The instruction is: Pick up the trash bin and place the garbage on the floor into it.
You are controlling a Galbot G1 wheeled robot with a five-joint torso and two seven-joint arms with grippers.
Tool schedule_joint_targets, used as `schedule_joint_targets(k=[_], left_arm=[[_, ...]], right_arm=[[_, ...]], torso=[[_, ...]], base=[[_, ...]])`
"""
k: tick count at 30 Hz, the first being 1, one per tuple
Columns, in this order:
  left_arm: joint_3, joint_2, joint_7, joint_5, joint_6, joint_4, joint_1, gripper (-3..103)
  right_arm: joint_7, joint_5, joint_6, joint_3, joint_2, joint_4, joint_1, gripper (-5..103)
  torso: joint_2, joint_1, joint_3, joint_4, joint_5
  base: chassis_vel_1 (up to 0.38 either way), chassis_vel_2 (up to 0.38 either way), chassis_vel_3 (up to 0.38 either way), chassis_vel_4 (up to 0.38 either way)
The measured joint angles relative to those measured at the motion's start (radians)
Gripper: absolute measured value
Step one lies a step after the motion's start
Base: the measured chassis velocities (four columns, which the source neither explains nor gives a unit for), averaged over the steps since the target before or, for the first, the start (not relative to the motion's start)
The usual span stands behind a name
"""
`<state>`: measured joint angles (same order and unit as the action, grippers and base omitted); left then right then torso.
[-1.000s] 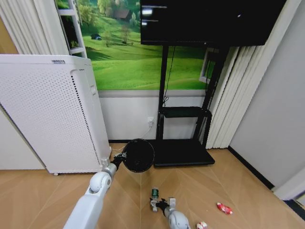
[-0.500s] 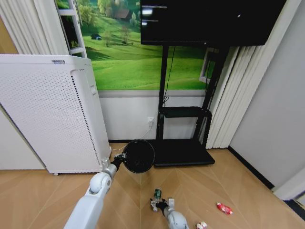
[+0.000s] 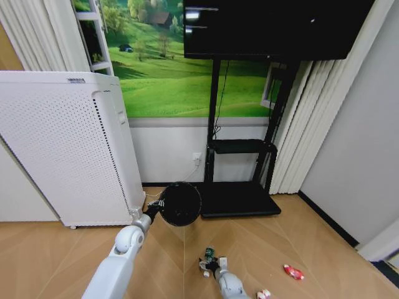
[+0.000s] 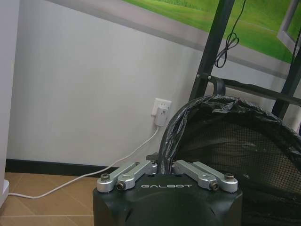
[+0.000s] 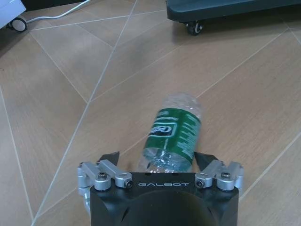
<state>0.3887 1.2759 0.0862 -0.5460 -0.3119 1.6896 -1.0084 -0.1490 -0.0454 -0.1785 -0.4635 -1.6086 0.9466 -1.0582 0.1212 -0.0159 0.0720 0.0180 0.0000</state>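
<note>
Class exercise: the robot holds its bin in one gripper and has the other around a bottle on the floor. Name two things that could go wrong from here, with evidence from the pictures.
1. The left gripper pinches only the rim of the trash bin, over its loose liner; the bin might tilt or slip.
2. The right gripper is open around the bottle, which lies on its side on the smooth floor; it could roll or squirt away as the fingers close.

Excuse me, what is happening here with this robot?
The robot is collecting garbage from the floor. Its left pincer is shut on the rim of the black trash bin and holds it up near the white appliance. Its right pincer is open, low over the floor, with the green bottle lying between its fingers. Two red pieces lie on the floor to the right.
</note>
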Motion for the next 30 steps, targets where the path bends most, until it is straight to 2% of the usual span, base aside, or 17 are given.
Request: schedule_joint_targets(k=[1, 3, 4, 6, 9, 12, 14, 19, 21, 22, 23, 27, 28, 30], left_arm=[[0.001, 0.0, -0.001, 0.0, 0.0, 0.0, 0.0, 4], [0.001, 0.0, -0.001, 0.0, 0.0, 0.0, 0.001, 4], [0.001, 0.0, -0.002, 0.0, 0.0, 0.0, 0.002, 4], [0.001, 0.001, -0.002, 0.0, 0.0, 0.0, 0.003, 4], [0.001, 0.007, -0.004, -0.001, 0.0, -0.004, 0.006, 4], [0.001, 0.011, -0.005, -0.001, 0.0, -0.006, 0.007, 4], [0.001, 0.013, -0.005, -0.001, 0.0, -0.007, 0.009, 4], [0.001, 0.01, -0.005, -0.001, 0.0, -0.007, 0.009, 4], [0.0, 0.008, -0.003, -0.001, 0.0, -0.007, 0.008, 4], [0.0, 0.008, -0.003, -0.001, 0.0, -0.007, 0.008, 4], [-0.001, 0.008, -0.002, -0.001, 0.0, -0.007, 0.007, 4], [0.0, 0.003, 0.003, -0.002, 0.0, -0.007, 0.005, 4], [0.0, 0.003, 0.003, -0.002, 0.0, -0.007, 0.005, 4], [0.002, -0.011, 0.012, -0.006, 0.0, -0.011, 0.006, 4]], right_arm=[[0.0, 0.002, 0.005, 0.0, 0.0, -0.004, 0.002, 83], [0.0, 0.002, 0.007, 0.0, 0.0, -0.006, 0.003, 83], [0.0, 0.002, 0.009, 0.001, 0.0, -0.007, 0.004, 72], [0.0, 0.002, 0.011, 0.002, 0.0, -0.008, 0.004, 72], [0.0, -0.003, 0.012, 0.005, 0.0, -0.009, 0.007, 56], [0.001, -0.003, 0.012, 0.006, 0.0, -0.008, 0.007, 50], [0.003, -0.003, 0.013, 0.007, 0.0, -0.008, 0.007, 40], [0.007, 0.0, 0.023, 0.035, 0.001, 0.022, -0.006, 30], [-0.017, -0.008, 0.023, 0.074, 0.035, 0.076, -0.03, 23], [-0.017, -0.008, 0.023, 0.074, 0.035, 0.076, -0.03, 23], [-0.026, -0.015, 0.023, 0.088, 0.063, 0.105, -0.041, 21], [-0.048, -0.053, 0.017, 0.124, 0.144, 0.211, -0.079, 20], [-0.048, -0.053, 0.017, 0.124, 0.144, 0.211, -0.079, 20], [-0.067, -0.084, 0.008, 0.137, 0.217, 0.341, -0.125, 20]], torso=[[0.0, 0.0, 0.0, 0.0, 0.0], [0.0, 0.0, 0.0, 0.0, 0.0], [0.0, 0.0, 0.0, 0.0, 0.0], [0.0, 0.0, 0.0, 0.0, 0.0], [0.0, 0.0, 0.0, 0.0, 0.0], [0.0, 0.0, 0.0, 0.0, 0.0], [0.0, 0.0, 0.0, 0.0001, 0.0], [0.0, 0.0, 0.0, 0.0, 0.0], [0.0, 0.0, 0.0, -0.0003, 0.0008], [0.0, 0.0, 0.0, -0.0003, 0.0008], [0.0, 0.0, 0.0, -0.0002, -0.0002], [0.0, 0.0, 0.0, 0.0003, 0.0003], [0.0, 0.0, 0.0, 0.0003, 0.0003], [0.0, 0.0, 0.0, 0.0, 0.0006]], base=[[0.0, 0.0, 0.0, 0.0], [0.0, 0.0, 0.0, 0.0], [0.0, 0.0, 0.0, 0.0], [0.0, 0.0, 0.0, 0.0], [0.0, 0.0, 0.0, 0.0], [0.0, 0.0, 0.0, 0.0], [0.0, 0.0, 0.0, 0.0], [0.0, 0.0, 0.0, 0.0], [0.0, 0.0, 0.0, 0.0], [0.0, 0.0, 0.0, 0.0], [0.0, 0.0, 0.0, 0.0], [0.0, 0.0, 0.0, 0.0], [0.0, 0.0, 0.0, 0.0], [0.0, 0.0, 0.0, 0.0]])
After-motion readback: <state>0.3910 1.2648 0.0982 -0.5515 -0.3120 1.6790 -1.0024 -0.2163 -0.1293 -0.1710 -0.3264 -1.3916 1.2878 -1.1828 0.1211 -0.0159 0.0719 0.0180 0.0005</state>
